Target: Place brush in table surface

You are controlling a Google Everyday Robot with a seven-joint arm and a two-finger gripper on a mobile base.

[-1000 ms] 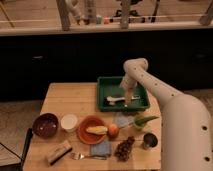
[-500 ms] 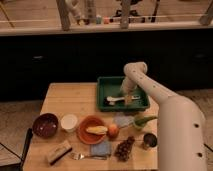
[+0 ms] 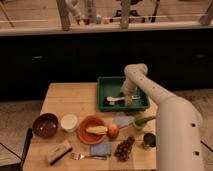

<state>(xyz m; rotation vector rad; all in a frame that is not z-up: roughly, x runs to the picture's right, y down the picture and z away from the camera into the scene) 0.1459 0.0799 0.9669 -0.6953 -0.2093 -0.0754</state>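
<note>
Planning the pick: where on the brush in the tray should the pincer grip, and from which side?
Probably the slim handle, from straight above. The brush lies flat, roughly left-to-right, in the tray, whose walls block a sideways approach. The pincer hovers at its right end.

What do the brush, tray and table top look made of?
The brush: pale, smooth, probably plastic. The tray: uniform dark green, likely plastic. The table top: light wood, plank grain shows. The hand is low in the tray by the brush.
</note>
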